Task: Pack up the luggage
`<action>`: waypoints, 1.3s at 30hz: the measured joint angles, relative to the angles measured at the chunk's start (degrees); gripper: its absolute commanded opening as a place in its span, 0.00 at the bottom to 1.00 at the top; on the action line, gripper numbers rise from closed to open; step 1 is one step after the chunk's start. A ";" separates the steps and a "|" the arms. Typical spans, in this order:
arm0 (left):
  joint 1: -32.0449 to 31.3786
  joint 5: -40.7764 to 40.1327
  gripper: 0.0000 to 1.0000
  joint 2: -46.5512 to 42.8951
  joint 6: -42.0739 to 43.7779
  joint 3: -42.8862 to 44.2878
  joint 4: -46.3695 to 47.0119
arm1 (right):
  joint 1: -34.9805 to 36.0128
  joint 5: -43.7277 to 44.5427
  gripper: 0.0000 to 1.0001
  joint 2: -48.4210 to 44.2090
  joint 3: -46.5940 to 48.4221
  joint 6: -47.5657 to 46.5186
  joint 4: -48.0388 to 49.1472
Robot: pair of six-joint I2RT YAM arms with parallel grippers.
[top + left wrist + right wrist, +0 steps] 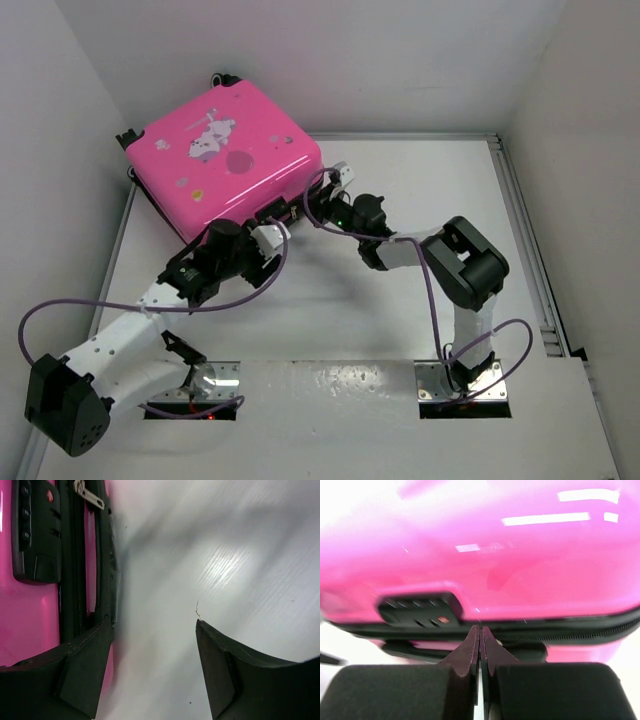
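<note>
The luggage (225,150) is a bright pink hard-shell suitcase with white cartoon print, lying closed and flat at the table's back left. Along its near side run black zipper trim and a black combination lock (420,611). My right gripper (310,208) is shut, its tips (480,626) pressed together against the zipper trim just right of the lock; I see nothing between them. My left gripper (275,225) stands open (152,622) over bare table beside the luggage (30,625), its left finger close to the zipper edge. A metal zipper pull (90,495) hangs by the lock (37,530).
White walls enclose the table on three sides, and the luggage's back corner sits close to the left wall. A metal rail (522,250) runs along the table's right side. Purple cables (40,320) loop off both arms.
</note>
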 measured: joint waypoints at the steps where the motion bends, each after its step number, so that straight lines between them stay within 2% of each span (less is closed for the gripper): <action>1: -0.33 -0.72 0.73 0.92 0.52 -0.24 0.07 | -0.35 -0.92 0.00 -0.83 0.00 1.22 -0.02; 6: -0.61 -4.68 0.78 2.54 1.77 -1.88 2.73 | -1.42 -4.90 0.00 -2.32 0.00 4.90 -0.13; 9: -0.61 -6.69 0.82 3.15 1.53 -2.36 4.66 | -2.03 -6.99 0.15 -2.32 -0.83 5.46 -0.90; 10: -0.61 -7.10 0.82 3.41 1.38 -2.36 5.33 | -2.23 -7.61 0.21 -2.32 -1.31 5.53 -1.05; 11: -0.61 -7.39 0.84 3.61 1.03 -2.36 5.92 | -2.47 -8.35 0.32 -2.32 -1.92 5.42 -1.18; 17: -0.26 -8.59 0.86 3.67 -1.73 -2.36 8.63 | -3.69 -10.60 0.44 -2.27 -4.68 3.87 -1.27; 29: 2.45 -12.33 0.91 4.04 -9.92 -1.55 8.96 | 3.39 4.22 0.52 0.94 -4.24 -3.87 0.24; 39: 4.96 -10.19 0.91 4.02 -12.44 -0.35 8.35 | 7.56 17.99 0.51 5.03 2.27 -8.72 -2.27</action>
